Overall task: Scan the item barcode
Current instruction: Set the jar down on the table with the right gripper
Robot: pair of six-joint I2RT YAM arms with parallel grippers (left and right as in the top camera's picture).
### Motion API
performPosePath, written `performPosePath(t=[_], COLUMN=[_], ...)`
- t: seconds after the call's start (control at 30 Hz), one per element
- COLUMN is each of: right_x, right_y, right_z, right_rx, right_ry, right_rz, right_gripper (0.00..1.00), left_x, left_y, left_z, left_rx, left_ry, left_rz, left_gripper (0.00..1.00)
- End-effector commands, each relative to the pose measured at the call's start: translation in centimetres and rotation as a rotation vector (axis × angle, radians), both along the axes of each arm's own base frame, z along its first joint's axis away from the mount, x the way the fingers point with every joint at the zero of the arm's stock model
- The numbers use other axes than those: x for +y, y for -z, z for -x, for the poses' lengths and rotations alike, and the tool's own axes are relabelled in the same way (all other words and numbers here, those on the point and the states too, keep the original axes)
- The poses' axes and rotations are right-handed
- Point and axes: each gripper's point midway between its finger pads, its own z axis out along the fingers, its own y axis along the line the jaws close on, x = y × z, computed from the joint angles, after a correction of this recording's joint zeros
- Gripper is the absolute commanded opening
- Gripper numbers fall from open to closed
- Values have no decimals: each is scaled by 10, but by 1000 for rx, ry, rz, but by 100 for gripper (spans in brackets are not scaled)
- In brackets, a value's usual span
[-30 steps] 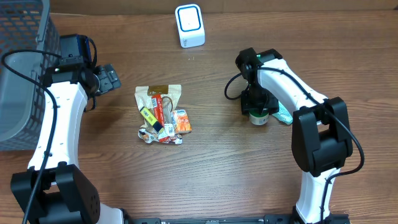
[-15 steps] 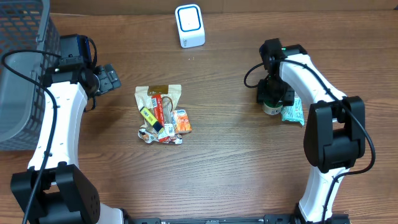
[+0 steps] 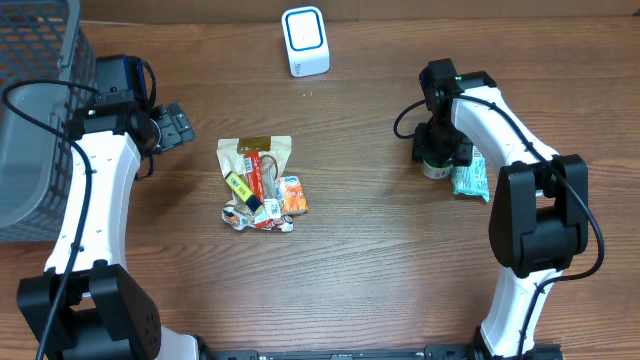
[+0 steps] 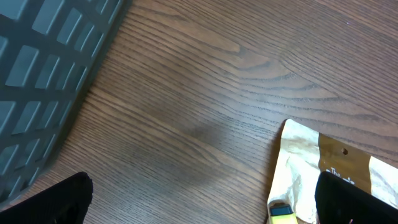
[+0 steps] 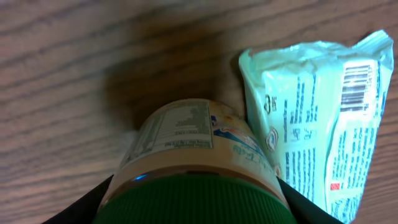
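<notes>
Carried right beside the packet (image 5: 317,118), the jar (image 5: 186,134) is upright, lid up.

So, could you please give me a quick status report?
Left claw open, near the basket. Right claw shut on the jar, packet alongside. Bare table between jar and scanner.

A basket (image 3: 30,110) sits at the far left corner of the worktop (image 3: 360,260), and a scanner (image 3: 304,40) stands at the middle of the far edge. A pile of snack packets (image 3: 260,183) lies left of the centre, with the left claw (image 3: 175,127) between it and the basket. Toward the right edge a jar (image 5: 177,134) sits in the right claw (image 3: 436,152), with a packet (image 3: 470,182) just beside it on the right-edge side.
</notes>
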Motion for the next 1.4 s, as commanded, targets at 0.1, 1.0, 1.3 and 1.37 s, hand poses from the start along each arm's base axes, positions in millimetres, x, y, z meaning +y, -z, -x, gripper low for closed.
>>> performPosePath(t=[0.1, 1.0, 1.3, 1.37], right_x=[-2, -2, 1, 3], right_y=[0, -1, -55, -74], right_z=[3, 7, -16, -23], right_rx=[1, 19, -89, -133], right_ry=[29, 29, 25, 26], right_rz=[1, 4, -15, -24], right_gripper=[13, 88, 98, 99], left_x=[0, -1, 0, 0], left_y=[-11, -11, -11, -11], left_z=[-3, -3, -3, -3], left_rx=[-29, -29, -29, -29], left_ry=[19, 19, 19, 19], left_rz=[-8, -8, -8, -8], left_gripper=[100, 100, 100, 100])
